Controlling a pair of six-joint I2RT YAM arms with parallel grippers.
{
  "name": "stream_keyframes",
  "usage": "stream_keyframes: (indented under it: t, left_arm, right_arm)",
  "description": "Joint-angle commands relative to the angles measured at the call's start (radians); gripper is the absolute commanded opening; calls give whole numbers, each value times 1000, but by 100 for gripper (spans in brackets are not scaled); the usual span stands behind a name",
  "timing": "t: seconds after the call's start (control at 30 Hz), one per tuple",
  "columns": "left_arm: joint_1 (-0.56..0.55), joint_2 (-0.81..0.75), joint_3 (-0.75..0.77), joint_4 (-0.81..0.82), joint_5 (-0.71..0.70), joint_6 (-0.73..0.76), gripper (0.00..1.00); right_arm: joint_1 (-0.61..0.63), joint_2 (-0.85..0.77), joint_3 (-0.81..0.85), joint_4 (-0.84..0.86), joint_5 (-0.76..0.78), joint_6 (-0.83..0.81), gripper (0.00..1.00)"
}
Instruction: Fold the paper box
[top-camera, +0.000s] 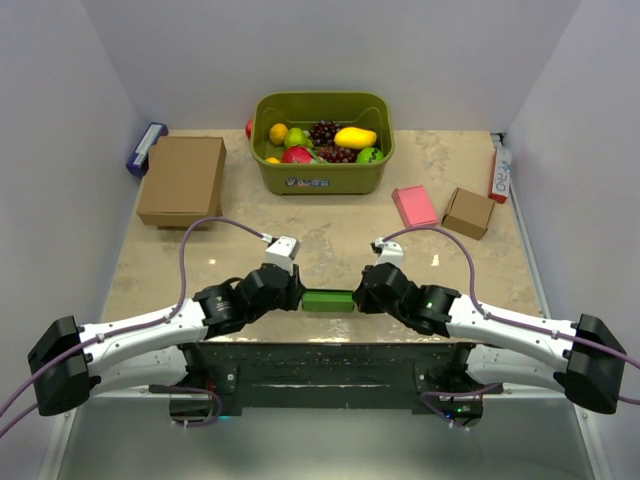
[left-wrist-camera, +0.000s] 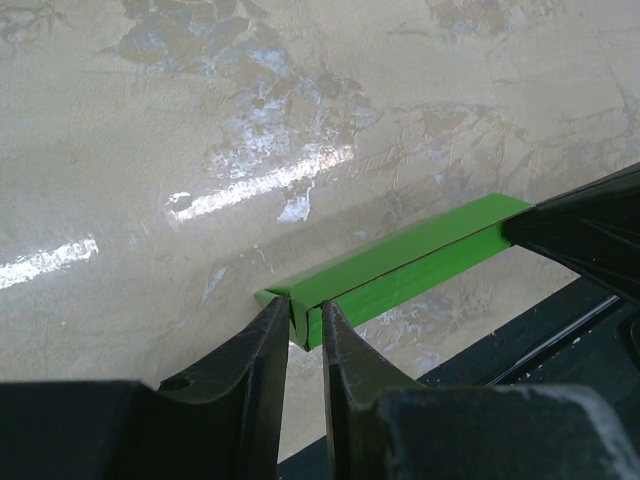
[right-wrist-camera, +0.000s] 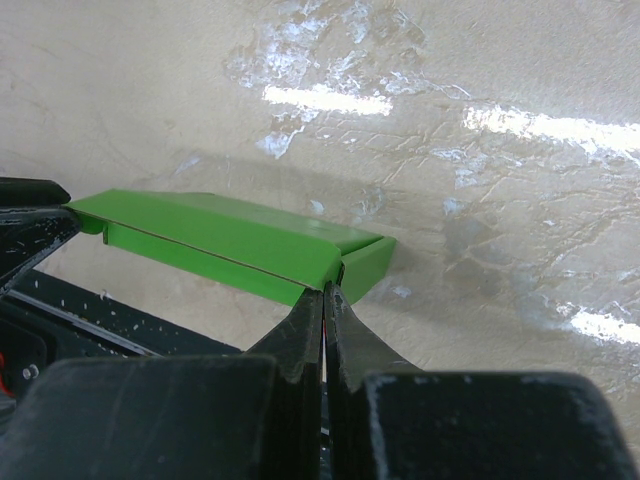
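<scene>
Bright green creased paper box (top-camera: 327, 300) held above a mottled beige, marble-veined tabletop (top-camera: 330, 240). At twelve o'clock, an olive-green plastic basket (top-camera: 345, 176); at two, a pink flat box (top-camera: 414, 205).

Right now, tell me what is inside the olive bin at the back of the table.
The olive bin holds fruit: dark grapes, a yellow piece, an orange one and a red one. Anything beneath them is covered.

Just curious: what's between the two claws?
The paper box fills the gap, left gripper and right gripper each pinching one end; clearest from the top view.
</scene>
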Motion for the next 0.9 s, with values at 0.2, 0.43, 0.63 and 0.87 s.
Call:
stream_keyframes:
  t: [0.2, 0.43, 0.63, 0.87]
  left_arm:
    - [-6, -20, 8, 5, 1, 7, 27]
    - [-7, -11, 3, 11, 11, 7, 24]
    - [-18, -11, 5, 2, 15, 1, 19]
    - [-21, -14, -1, -4, 11, -2, 22]
  right_arm:
    - [17, 33, -46, -118, -26, 18, 0]
    - [19, 35, -44, -118, -24, 16, 0]
    - [19, 39, -46, -115, -24, 18, 0]
    - [20, 38, -46, -115, -24, 19, 0]
